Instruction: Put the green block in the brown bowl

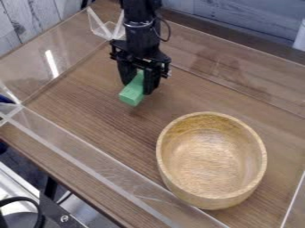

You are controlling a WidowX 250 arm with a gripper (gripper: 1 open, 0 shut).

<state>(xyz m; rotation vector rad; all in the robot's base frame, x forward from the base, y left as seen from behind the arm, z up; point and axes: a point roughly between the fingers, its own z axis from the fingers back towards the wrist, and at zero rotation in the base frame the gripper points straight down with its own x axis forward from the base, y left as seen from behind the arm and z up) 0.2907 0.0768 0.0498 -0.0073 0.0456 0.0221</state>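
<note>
The green block (131, 91) hangs tilted just above the wooden tabletop, its upper end clamped between the black fingers of my gripper (142, 78), which is shut on it. The arm reaches down from the top of the view. The brown bowl (213, 158) stands at the lower right with nothing visible inside its hollow. Block and gripper are up and to the left of the bowl's rim, a short gap away from it.
A clear plastic wall (71, 169) runs along the table's front edge, and another follows the left side (48, 49). The wood-grain tabletop (95, 125) spreads between gripper and front wall.
</note>
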